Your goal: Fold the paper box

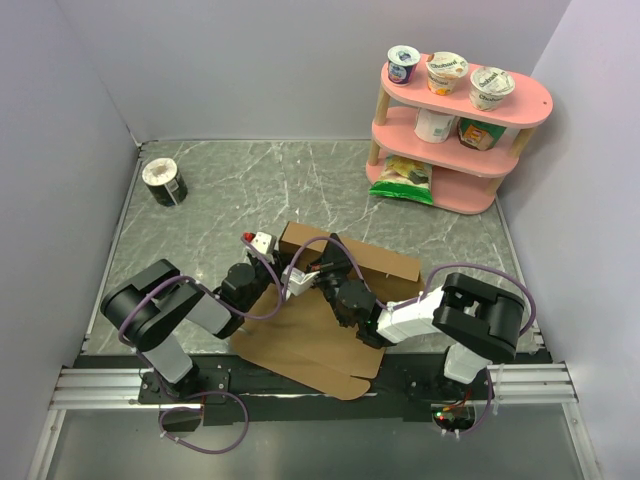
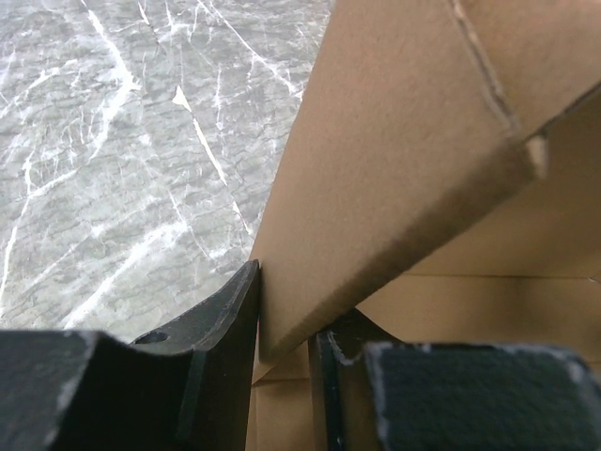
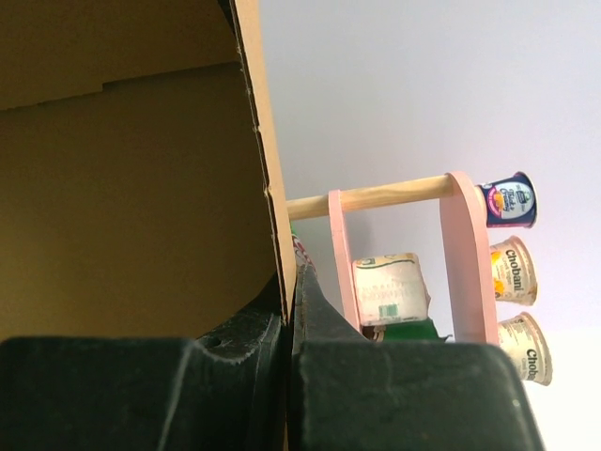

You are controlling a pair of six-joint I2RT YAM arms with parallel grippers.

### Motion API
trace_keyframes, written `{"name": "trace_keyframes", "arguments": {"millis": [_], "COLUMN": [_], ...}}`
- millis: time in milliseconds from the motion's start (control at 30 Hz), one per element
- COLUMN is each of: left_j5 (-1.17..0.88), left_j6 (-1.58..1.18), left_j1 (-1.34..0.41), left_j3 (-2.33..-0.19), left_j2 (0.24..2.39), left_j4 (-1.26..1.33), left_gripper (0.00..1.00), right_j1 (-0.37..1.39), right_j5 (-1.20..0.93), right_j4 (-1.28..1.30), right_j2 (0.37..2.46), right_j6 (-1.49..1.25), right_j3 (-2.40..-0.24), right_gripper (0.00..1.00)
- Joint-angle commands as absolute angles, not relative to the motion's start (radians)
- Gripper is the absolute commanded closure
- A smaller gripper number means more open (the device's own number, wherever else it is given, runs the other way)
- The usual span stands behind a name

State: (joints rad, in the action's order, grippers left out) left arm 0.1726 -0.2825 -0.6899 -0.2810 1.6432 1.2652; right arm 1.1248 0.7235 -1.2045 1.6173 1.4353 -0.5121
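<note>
**A:** Centre of top view: paper box [image 1: 315,345], back wall raised. Lower middle, left wrist view: left gripper [image 2: 286,315] clamped on its flap.

**B:** Lower middle, right wrist view: right gripper [image 3: 290,296] pinched tight on the wall edge. Probably best creasing slowly, both grips firm.

One paper box [image 1: 310,345]; one pink shelf [image 1: 533,100]; three cups [image 1: 403,63] [image 1: 447,72] [image 1: 491,87] atop it; one tub [image 1: 164,182].
</note>
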Motion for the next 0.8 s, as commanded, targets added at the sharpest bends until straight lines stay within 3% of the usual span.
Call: {"name": "trace_keyframes", "arguments": {"millis": [0, 467, 767], "left_j5": [0.268, 0.436, 0.558], "left_j6": [-0.324, -0.357, -0.397], "left_j1": [-0.681, -0.683, -0.681], "left_j3": [-0.341, -0.322, -0.334], "left_j2": [1.623, 1.571, 1.549], "left_j4": [1.523, 1.390, 1.289], "left_gripper": [0.88, 0.99, 0.99], "right_j1": [1.143, 1.144, 1.144], "right_j5": [0.687, 0.718, 0.733], "right_j4": [-1.144, -1.108, -1.065], "right_j2": [1.595, 1.556, 1.532], "right_j6": [1.330, 1.284, 1.255], "right_j3": [-0.511, -0.500, -0.494], "right_gripper": [1.00, 1.00, 1.00]}}
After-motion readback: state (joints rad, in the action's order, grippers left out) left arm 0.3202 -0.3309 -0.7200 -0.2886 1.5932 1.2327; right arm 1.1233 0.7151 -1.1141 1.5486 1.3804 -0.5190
